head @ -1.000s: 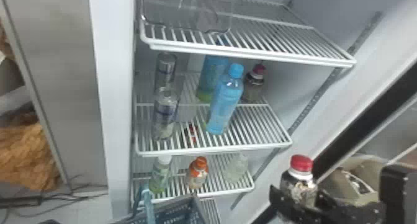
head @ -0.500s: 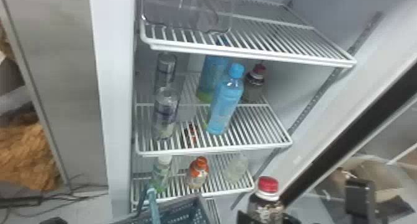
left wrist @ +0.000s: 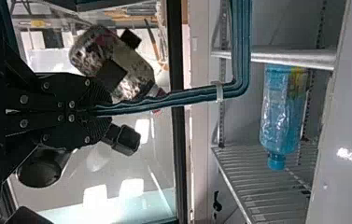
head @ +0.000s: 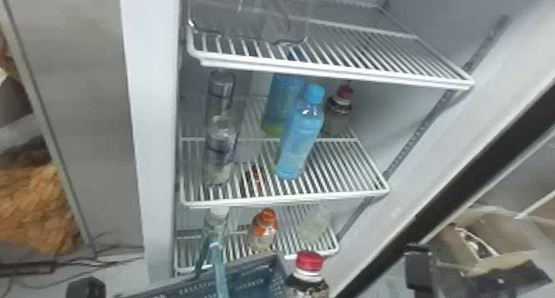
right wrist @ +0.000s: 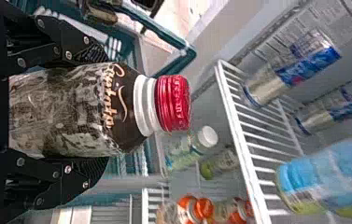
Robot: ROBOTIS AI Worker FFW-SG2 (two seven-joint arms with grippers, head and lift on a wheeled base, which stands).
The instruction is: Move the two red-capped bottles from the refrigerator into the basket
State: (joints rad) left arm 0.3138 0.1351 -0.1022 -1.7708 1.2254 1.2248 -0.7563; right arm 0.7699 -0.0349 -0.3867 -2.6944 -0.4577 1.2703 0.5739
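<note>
Low in the head view, my right gripper [head: 419, 268] holds a red-capped bottle [head: 309, 276] upright at the right edge of the blue basket [head: 243, 278]. The right wrist view has my right gripper [right wrist: 102, 112] shut around that bottle's body [right wrist: 71, 107], its red cap [right wrist: 173, 102] exposed. A second red-capped bottle [head: 338, 111] stands at the back right of the middle shelf. Part of my left gripper [head: 86, 288] shows at bottom left; in the left wrist view, my left gripper [left wrist: 96, 111] is shut on the basket's handle [left wrist: 187, 95].
Blue bottles [head: 300, 132] and silver cans [head: 221, 152] share the middle refrigerator shelf [head: 289, 200]. Below stand an orange-capped bottle [head: 264, 231] and others. The upper shelf [head: 351, 72] overhangs them, bearing a clear bin [head: 247, 24]. The refrigerator's right side lies close to the right arm.
My right gripper has carried its red-capped bottle leftward and lower in the head view, from beside the refrigerator's right side to the basket's edge. The basket has barely moved.
</note>
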